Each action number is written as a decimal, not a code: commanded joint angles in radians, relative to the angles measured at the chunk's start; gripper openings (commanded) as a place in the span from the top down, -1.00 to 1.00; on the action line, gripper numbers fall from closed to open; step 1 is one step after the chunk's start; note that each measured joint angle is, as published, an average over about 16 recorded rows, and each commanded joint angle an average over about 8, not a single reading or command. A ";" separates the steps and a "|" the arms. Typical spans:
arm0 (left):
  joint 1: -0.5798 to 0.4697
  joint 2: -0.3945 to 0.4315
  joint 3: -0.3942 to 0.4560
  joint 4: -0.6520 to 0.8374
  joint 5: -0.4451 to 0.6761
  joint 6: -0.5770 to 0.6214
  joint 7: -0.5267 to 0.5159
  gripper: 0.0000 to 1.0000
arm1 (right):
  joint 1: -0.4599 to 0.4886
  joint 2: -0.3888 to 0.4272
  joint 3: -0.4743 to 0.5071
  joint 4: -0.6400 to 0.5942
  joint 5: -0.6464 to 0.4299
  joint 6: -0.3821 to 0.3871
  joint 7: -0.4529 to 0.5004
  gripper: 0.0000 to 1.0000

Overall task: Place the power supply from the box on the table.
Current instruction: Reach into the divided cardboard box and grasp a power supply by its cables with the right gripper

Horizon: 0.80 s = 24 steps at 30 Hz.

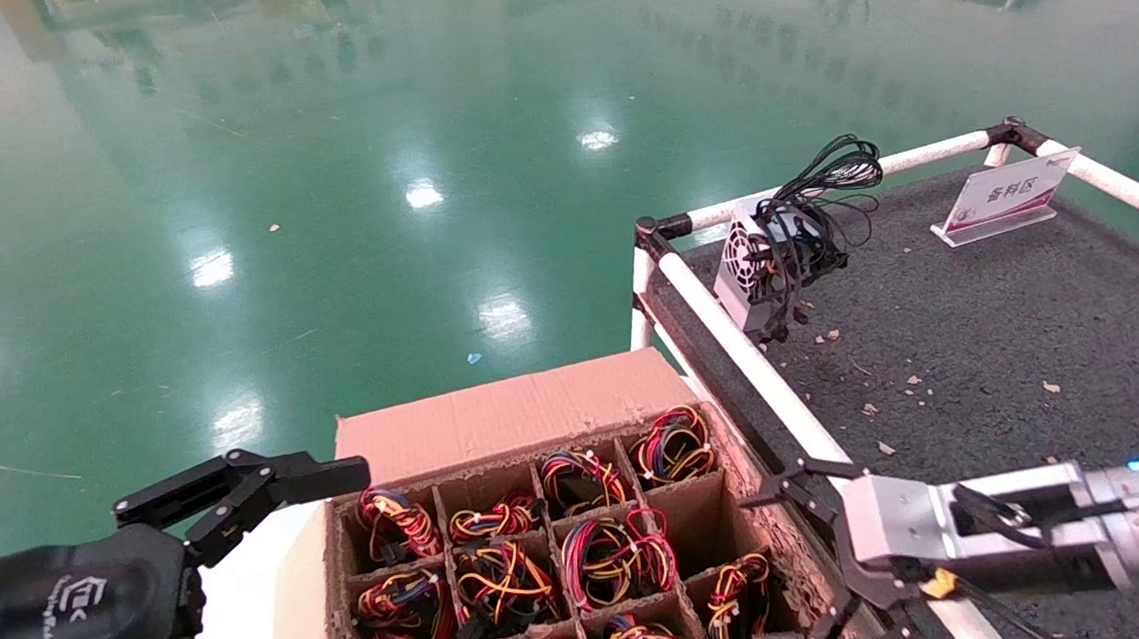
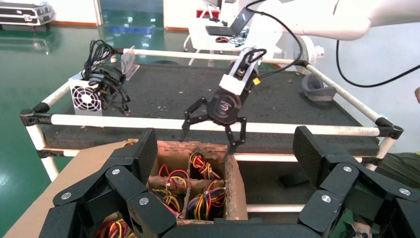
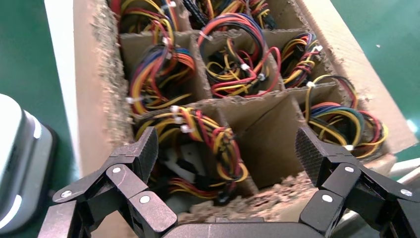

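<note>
Hovering over the box [image 1: 544,522], the right tool [image 1: 807,563], jaws apart, should straddle one power supply [image 3: 198,148] squarely, clear of dividers.

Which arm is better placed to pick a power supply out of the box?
Right. The right gripper hangs open at the brown cardboard divider box's table-side edge, over wire-filled cells; the left gripper sits open beyond its opposite side.

Wire bundles [image 1: 606,555] fill most cells of the box [image 1: 536,412], though one cell [image 1: 699,521] by its worktop-side wall lies open. The white rail [image 1: 753,367] stands between box and worktop [image 1: 981,331]. There, only the fan-grille unit [image 1: 757,271] and a sign [image 1: 1007,194] crowd the far edge.
</note>
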 commanded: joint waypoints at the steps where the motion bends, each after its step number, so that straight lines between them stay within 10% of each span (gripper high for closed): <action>1: 0.000 0.000 0.000 0.000 0.000 0.000 0.000 -1.00 | 0.019 -0.019 -0.011 -0.035 -0.012 0.005 -0.032 -0.42; 6: 0.000 0.000 0.000 0.000 0.000 0.000 0.000 -1.00 | 0.055 -0.063 -0.031 -0.117 -0.040 0.017 -0.080 0.68; 9: 0.000 0.000 0.000 0.000 0.000 0.000 0.000 -1.00 | 0.072 -0.085 -0.038 -0.155 -0.051 0.017 -0.106 0.96; 24: 0.000 0.000 0.000 0.000 0.000 0.000 0.000 -1.00 | 0.123 -0.142 -0.066 -0.273 -0.087 0.009 -0.185 1.00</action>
